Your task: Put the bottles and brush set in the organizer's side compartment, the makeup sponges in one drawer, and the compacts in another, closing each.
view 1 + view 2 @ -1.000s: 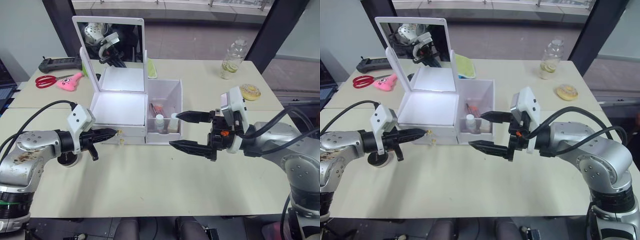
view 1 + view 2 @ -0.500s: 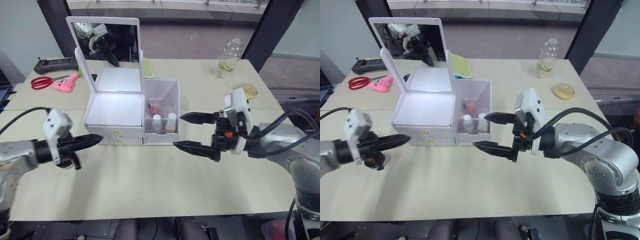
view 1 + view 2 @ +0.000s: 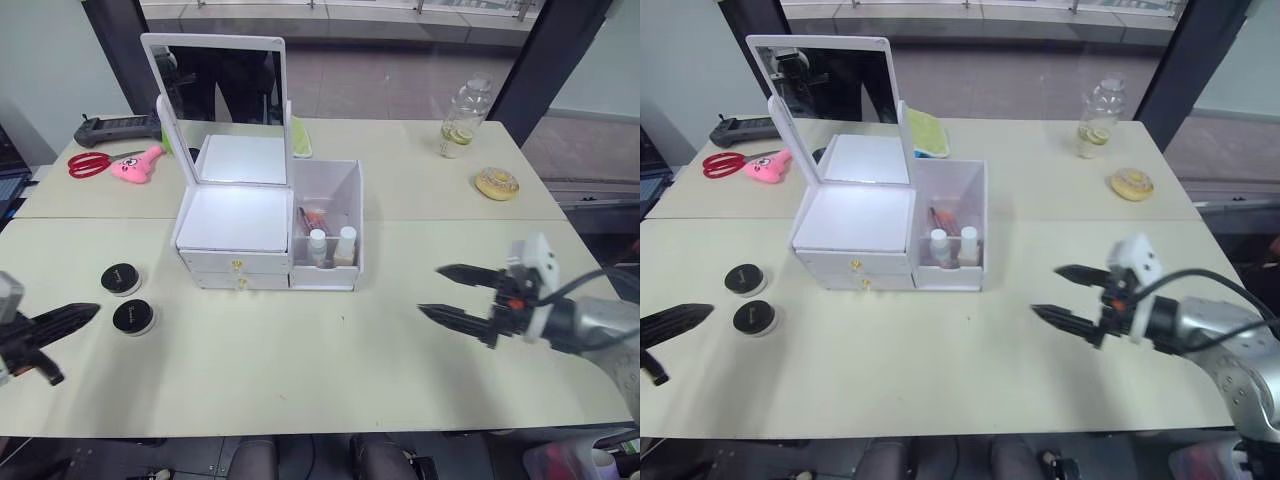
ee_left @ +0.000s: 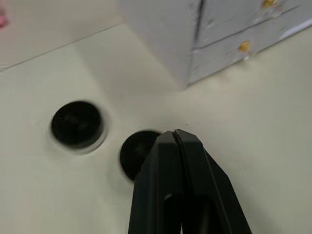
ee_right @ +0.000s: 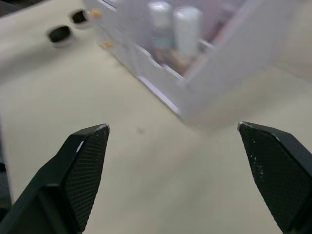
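Black-lidded compacts [image 3: 121, 279] [image 3: 133, 318] lay side by side near the bench's left edge, left of the organizer [image 3: 268, 225], whose two drawers faced the front edge, shut. Both arms had withdrawn from it within the last second: the left tool [image 3: 62, 321] clenched empty beside the compacts, the right tool [image 3: 455, 295] spread wide and empty. Bottles [image 3: 331, 246] stood upright in the side compartment [image 3: 330, 222], so the compacts looked to remain.

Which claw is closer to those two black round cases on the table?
The left claw: it sits just beside the compacts, at the table's left edge. The right claw is far off, to the right of the organizer.
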`<state>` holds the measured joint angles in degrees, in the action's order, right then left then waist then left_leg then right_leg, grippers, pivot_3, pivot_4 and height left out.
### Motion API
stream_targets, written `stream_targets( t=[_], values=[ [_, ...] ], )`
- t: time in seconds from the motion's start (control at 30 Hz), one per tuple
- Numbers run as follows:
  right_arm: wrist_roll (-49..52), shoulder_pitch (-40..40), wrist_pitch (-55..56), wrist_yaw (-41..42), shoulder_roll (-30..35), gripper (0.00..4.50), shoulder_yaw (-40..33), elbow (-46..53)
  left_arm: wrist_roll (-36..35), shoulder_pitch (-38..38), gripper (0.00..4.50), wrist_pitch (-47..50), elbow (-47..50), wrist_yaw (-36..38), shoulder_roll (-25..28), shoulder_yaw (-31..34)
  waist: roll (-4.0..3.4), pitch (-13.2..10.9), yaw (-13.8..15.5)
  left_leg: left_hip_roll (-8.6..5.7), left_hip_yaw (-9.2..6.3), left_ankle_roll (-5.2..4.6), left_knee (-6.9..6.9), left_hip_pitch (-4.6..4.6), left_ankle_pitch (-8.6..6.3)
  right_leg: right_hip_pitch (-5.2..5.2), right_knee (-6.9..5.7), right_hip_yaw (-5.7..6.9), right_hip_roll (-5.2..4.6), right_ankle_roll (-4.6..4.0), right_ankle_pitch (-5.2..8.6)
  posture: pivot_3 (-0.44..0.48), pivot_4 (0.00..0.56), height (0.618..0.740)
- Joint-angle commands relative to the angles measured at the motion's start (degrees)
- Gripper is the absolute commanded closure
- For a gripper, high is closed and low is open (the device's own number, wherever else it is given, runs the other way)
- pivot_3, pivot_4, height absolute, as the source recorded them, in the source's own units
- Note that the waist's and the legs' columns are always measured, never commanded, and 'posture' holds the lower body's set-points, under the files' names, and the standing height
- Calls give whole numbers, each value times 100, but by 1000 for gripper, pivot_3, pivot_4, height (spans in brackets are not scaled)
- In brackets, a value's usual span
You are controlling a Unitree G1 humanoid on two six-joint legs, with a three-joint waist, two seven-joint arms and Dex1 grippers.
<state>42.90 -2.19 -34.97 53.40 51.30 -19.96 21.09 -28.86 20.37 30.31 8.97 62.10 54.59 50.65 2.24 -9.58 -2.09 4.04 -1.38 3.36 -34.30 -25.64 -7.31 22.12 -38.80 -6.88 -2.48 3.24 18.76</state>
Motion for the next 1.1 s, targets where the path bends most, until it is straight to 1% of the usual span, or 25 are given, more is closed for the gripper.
stream_targets(
  t=[0.03, 0.1, 0.2, 0.3, 0.43, 0.5, 0.53, 0.6, 0.7, 0.77, 0.83, 0.93, 1.0, 1.03, 1.1],
  values=[
    [-485, -533, 632, 406, 164, 0, -759, -653, 464, 156, 3704, -777, -1176, 216, 344, 597, 0, 0, -17, 0, 0, 0, 1, 2, 0, 0, 0, 0, 0, -2, 2, 0, 150, 740],
    [-602, -750, 818, 545, 173, 0, -979, -897, 552, 235, 3086, -1037, -1668, 344, 443, 708, 0, 0, -40, 0, 3, 1, 6, 9, -1, 2, 3, -1, -2, -6, 9, 0, 150, 740],
    [-611, -956, 921, 706, 138, 0, -1321, -1172, 709, 337, 2192, -1430, -2081, 372, 477, 801, 0, 0, -66, 0, 10, 2, 26, 33, -1, 2, 5, -5, -7, -30, 25, 0, 150, 740],
    [-701, -1131, 1048, 852, 147, 0, -1556, -1424, 726, 408, 1283, -1579, -2302, 430, 490, 897, 1, 0, -65, 2, 13, 2, 37, 35, -1, 0, 4, -5, -7, -28, 23, 0, 150, 740],
    [-702, -1099, 1091, 881, 97, 0, -1596, -1472, 696, 397, 74, -1672, -2472, 511, 561, 914, 1, 1, -65, 3, 14, 2, 39, 35, -1, 2, 5, -5, -7, -14, 19, 0, 150, 740],
    [-698, -1061, 1059, 871, 77, 0, -1528, -1406, 679, 375, 11, -1673, -2483, 532, 569, 869, 1, 1, -66, 2, 13, 3, 39, 37, -2, 2, 4, -4, -7, -17, 20, 0, 150, 740],
    [-654, -1011, 1010, 848, 45, 0, -1446, -1294, 640, 368, 11, -1627, -2339, 532, 508, 799, 1, 1, -66, 2, 14, 3, 39, 38, -2, 2, 4, -5, -7, -17, 20, 0, 150, 740],
    [-540, -896, 872, 788, -22, 0, -1244, -974, 488, 394, 11, -1396, -1766, 460, 272, 640, 0, 1, -67, 2, 14, 3, 39, 38, -2, 1, 5, -5, -7, -14, 19, 0, 150, 740],
    [-180, -460, 462, 558, -156, 0, -647, -172, 145, 534, 11, -950, -486, 235, -324, 197, -4, 3, -72, 3, 17, 3, 40, 37, -1, -16, 2, -9, -8, -12, 17, 0, 150, 740],
    [36, -71, 203, 377, -277, 0, -244, 227, -35, 580, 11, -701, 337, -83, -733, -123, -4, 3, -82, 4, 17, 3, 40, 36, -1, -15, -2, -12, -6, -11, 17, 0, 150, 740],
    [239, 343, -71, 237, -370, 0, 159, 533, -142, 572, 11, -537, 1133, -543, -1213, -529, -2, 2, -69, 4, 16, 2, 38, 35, -1, -16, -3, -13, -4, -10, 17, 0, 150, 740],
    [385, 1068, -390, 10, -502, 0, 755, 781, -71, 346, 11, -577, 2177, -1621, -2257, -1389, -3, 3, -50, 2, 11, 2, 31, 30, -1, -19, -2, -15, 0, -4, 14, 0, 150, 740],
    [461, 1572, -594, -118, -606, 0, 1069, 837, 387, 149, 11, -866, 2617, -2430, -3046, -2119, -4, 2, -13, -5, 8, 1, 18, 31, -1, -32, 0, -18, -4, 5, 9, 0, 150, 740],
    [474, 1837, -691, -166, -649, 0, 1219, 834, 814, 59, 11, -1021, 2752, -2912, -3440, -2565, 1, 2, 11, -6, 2, 1, 5, 31, -1, -41, 0, -11, -3, 8, 8, 0, 150, 740],
    [498, 2274, -841, -239, -727, 0, 1436, 790, 1531, 3, 11, -1332, 2862, -3528, -4012, -3418, 3, 4, 40, -8, -11, 1, -12, 32, -1, -64, 4, 0, 0, 13, 5, 0, 150, 740]
  ],
)
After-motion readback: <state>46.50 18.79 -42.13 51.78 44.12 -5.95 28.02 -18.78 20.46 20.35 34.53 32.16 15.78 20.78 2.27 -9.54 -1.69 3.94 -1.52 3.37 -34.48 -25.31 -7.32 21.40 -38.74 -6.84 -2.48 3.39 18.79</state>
